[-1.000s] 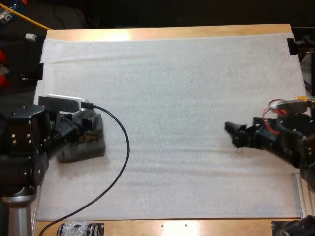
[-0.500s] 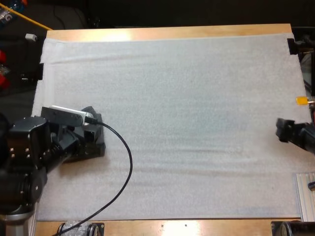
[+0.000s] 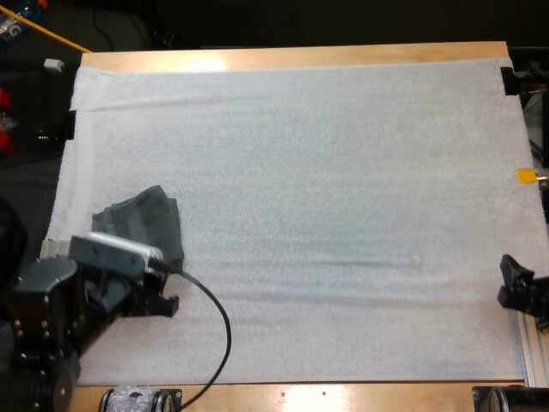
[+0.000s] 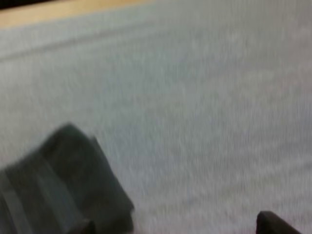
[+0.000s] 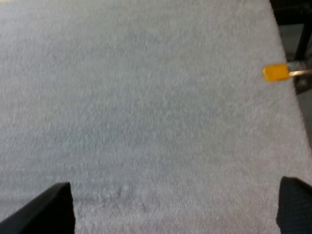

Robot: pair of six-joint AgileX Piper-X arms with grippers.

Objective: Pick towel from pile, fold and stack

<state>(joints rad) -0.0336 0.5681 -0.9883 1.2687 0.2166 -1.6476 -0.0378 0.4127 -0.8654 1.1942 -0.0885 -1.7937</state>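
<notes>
Jaws stand wide apart on both grippers, gripping nothing; left gripper (image 4: 176, 225) hovers just beside the dark grey-green towel (image 3: 141, 225) lying near the mat (image 3: 326, 172) left edge; right gripper (image 5: 175, 207) over its right edge

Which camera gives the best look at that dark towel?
The high view: the upper part of the towel lies in sight on the white mat. The left wrist view catches one part of it, near the left gripper.
</notes>
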